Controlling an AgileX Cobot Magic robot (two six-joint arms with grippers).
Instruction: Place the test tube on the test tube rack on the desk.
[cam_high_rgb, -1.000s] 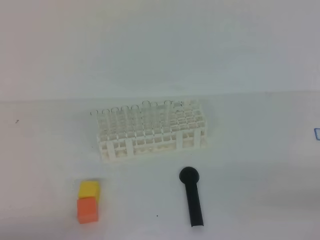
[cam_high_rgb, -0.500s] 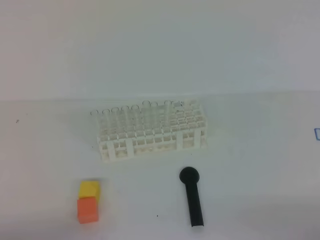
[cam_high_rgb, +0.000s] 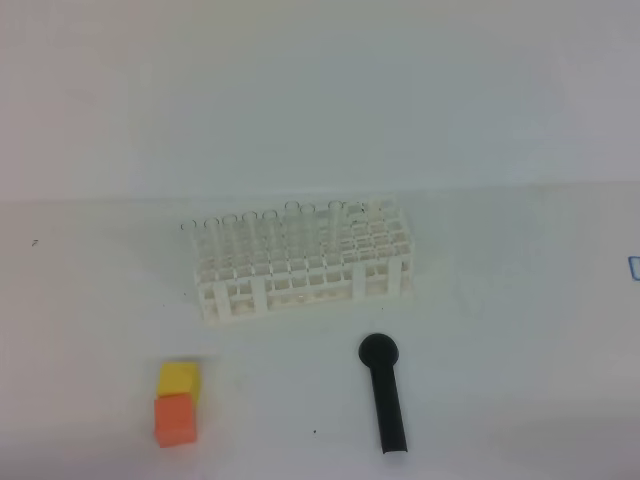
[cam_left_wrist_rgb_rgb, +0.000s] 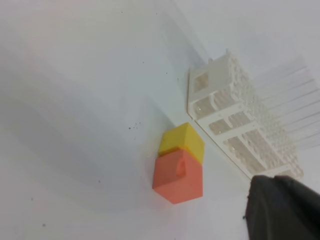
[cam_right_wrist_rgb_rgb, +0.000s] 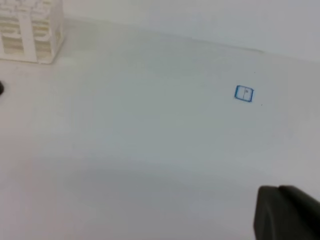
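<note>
The desk (cam_high_rgb: 520, 330) lay as a broad white surface with its far edge running straight across the exterior high view, where it met a pale wall, and wide bare stretches opened to the left and right of the things on it. The test tube rack (cam_high_rgb: 300, 262) stood near the middle, wider than tall, and clear tubes stood upright in its back row, their round rims showing above the lattice; which of them was the test tube of the task could not be told. A black round-headed tool (cam_high_rgb: 384, 393) lay nearer the front, apart from the rack, its head toward it. At the front left a yellow block (cam_high_rgb: 178, 378) touched an orange block (cam_high_rgb: 174, 419). Neither arm reached into the exterior high view. In the left wrist view a dark part of the left gripper (cam_left_wrist_rgb_rgb: 282, 207) sat in the lower right corner, near the rack's end, and its jaws were closed, holding nothing visible. The right gripper (cam_right_wrist_rgb_rgb: 287, 212), likewise closed and empty, showed as a dark shape over bare desk, well apart from a small blue square mark (cam_right_wrist_rgb_rgb: 244, 93).
</note>
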